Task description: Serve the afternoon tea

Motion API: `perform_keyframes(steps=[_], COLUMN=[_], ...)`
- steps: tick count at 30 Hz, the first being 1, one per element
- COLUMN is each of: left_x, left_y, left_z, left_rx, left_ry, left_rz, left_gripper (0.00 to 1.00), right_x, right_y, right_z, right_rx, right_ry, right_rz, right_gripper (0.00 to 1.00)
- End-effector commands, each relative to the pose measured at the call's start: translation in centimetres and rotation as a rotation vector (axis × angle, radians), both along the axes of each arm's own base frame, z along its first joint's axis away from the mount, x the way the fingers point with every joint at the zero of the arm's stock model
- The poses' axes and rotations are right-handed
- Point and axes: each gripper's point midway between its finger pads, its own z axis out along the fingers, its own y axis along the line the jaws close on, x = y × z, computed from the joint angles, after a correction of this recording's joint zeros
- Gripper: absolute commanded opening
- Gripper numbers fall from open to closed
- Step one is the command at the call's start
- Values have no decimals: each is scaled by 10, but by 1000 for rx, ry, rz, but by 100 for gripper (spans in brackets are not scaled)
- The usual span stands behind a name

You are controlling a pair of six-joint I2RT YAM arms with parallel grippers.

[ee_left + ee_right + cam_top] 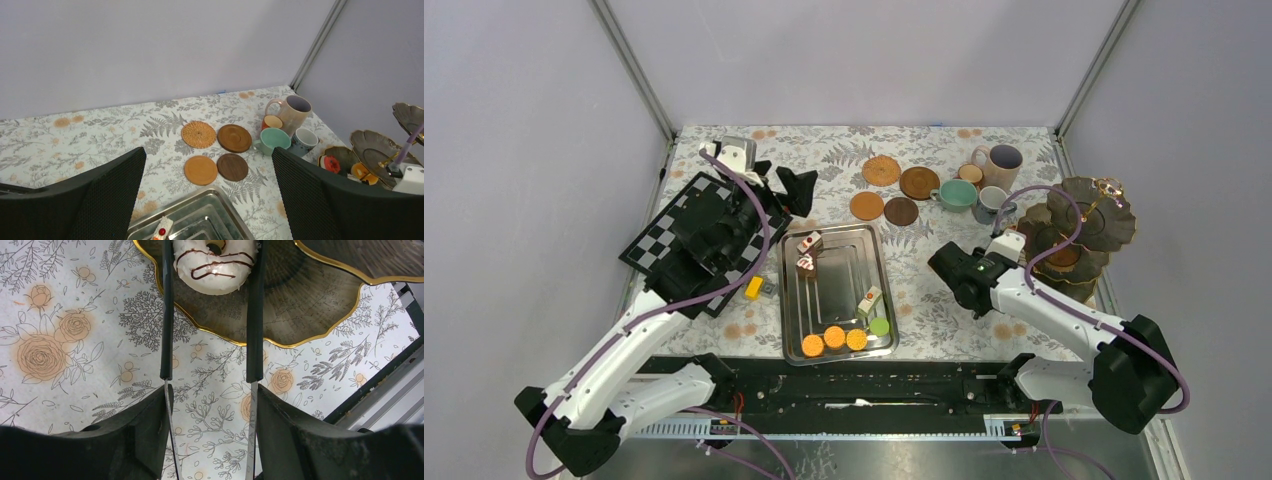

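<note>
My right gripper (pixel 213 392) is shut on a pair of metal tongs (pixel 166 340). The tongs' black tips sit against both sides of a white chocolate-striped donut (pixel 215 270) on the lowest plate of the dark three-tier stand (pixel 300 305), which stands at the table's right (pixel 1089 215). My left gripper (pixel 207 165) hangs open and empty over the table left of the coasters (pixel 881 170). Beige (pixel 1002 162), teal (pixel 957 193), grey (pixel 992 200) and small orange (pixel 970 173) mugs cluster behind. Cake slices (pixel 809 242) and orange biscuits (pixel 834 337) lie in the steel tray (pixel 836 229).
A black-and-white chessboard (pixel 659 235) lies at the left under my left arm. A yellow block (pixel 753 288) sits beside the tray. A red pastry (pixel 330 164) lies on the stand. The enclosure's walls and corner posts close in the back and sides.
</note>
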Motion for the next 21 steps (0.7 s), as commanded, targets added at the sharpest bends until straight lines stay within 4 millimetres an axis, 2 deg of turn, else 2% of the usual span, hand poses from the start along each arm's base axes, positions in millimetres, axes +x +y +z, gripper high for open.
perform_keyframes(steps=[1,8,11,21], left_x=[-14,-14,-13,-15], left_y=[3,11,11,2], left_z=[17,7,9,44], left_rx=[-33,-2,-2,-63], left_ry=[-15,-21,-25,-65], left_rz=[-30,1,5,-38], left_gripper=[99,99,99,99], right_x=[9,6,6,3], right_y=[-10,-11,-11,-7], right_z=[11,5,6,9], right_rx=[-39,-33,-27,7], right_ry=[-70,-50,-50,-46], right_rz=[-27,-36,-30,-6], right_gripper=[62,69,71,77])
